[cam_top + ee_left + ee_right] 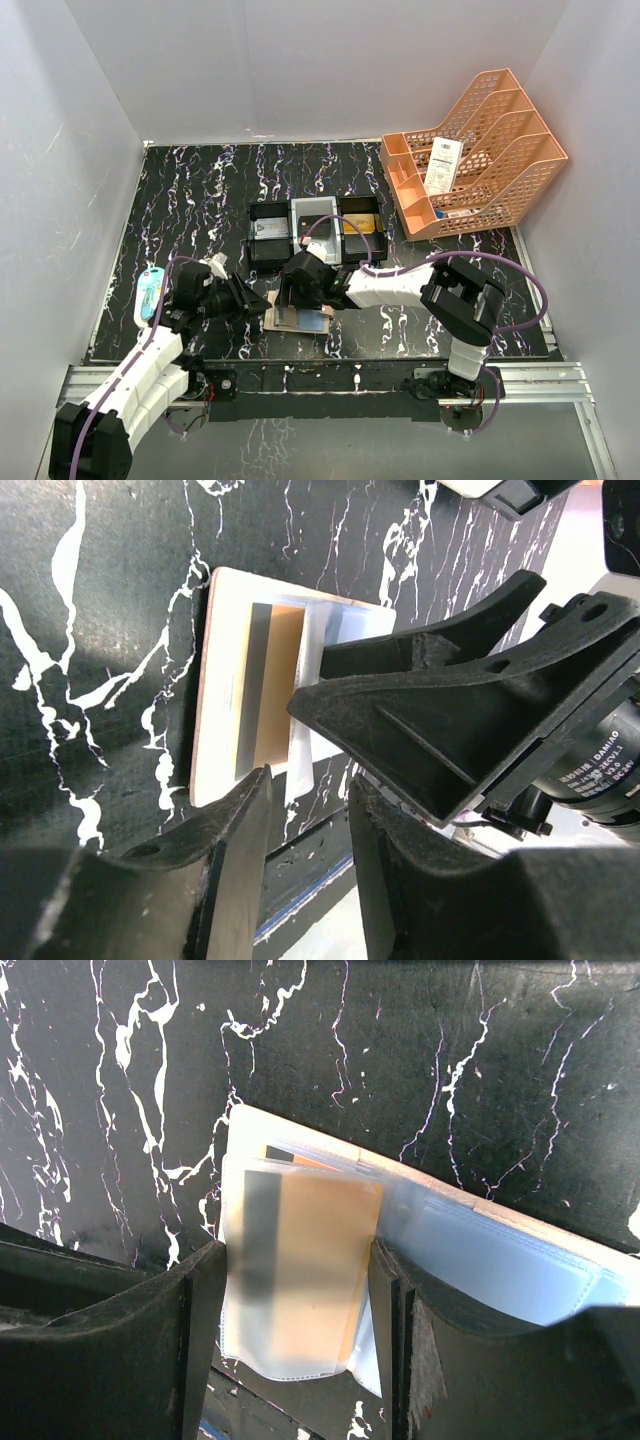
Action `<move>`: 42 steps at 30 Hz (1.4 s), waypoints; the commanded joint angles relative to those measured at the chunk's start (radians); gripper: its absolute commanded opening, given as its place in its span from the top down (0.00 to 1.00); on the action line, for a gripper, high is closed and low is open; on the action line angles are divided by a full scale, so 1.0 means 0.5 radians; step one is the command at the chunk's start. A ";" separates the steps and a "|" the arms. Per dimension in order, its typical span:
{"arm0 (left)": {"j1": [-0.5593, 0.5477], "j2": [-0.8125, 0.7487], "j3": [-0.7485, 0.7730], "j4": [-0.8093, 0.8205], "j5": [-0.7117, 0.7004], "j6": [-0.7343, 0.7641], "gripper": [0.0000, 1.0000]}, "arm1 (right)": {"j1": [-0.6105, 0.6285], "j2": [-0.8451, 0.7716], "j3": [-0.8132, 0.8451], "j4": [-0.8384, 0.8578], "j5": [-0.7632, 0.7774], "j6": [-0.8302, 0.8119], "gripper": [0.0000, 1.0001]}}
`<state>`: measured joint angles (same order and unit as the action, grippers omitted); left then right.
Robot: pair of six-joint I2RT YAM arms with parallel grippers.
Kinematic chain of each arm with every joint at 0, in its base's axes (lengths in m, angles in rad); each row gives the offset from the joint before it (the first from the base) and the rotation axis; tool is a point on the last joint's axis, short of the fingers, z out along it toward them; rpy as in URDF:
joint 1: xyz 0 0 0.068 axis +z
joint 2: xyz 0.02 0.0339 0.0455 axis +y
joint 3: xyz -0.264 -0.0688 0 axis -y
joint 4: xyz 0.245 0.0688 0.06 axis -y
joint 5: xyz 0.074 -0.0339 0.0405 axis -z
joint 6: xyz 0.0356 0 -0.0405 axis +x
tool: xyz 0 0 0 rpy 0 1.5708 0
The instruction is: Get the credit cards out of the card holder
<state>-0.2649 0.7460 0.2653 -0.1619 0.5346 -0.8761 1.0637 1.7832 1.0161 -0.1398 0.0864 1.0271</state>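
Card holder (480,1250) open flat, tan rim, frosted sleeves, gold card (310,1270) inside

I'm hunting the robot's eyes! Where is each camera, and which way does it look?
Top external: above, behind; faces down at the table; left arm, right arm show.
Left wrist: on left arm, faces down past its fingers at the card holder.
Right wrist: on right arm, faces down between its fingers.
Shared: all see the card holder.
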 commanded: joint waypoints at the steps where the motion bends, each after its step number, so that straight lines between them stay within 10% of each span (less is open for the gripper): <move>1: -0.041 -0.060 0.008 -0.070 0.005 -0.040 0.61 | 0.003 0.087 -0.076 -0.033 -0.050 0.037 0.48; 30: -0.426 0.517 -0.028 0.562 -0.089 0.046 0.79 | -0.021 0.099 -0.033 0.016 -0.182 0.012 0.47; 42: -0.471 0.483 -0.001 0.558 -0.176 0.020 0.77 | -0.046 -0.145 -0.006 0.027 -0.225 -0.043 0.27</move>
<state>-0.4931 0.9863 0.2256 0.0875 0.4622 -0.8711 1.0370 1.7763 1.0161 -0.1154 0.0074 1.0222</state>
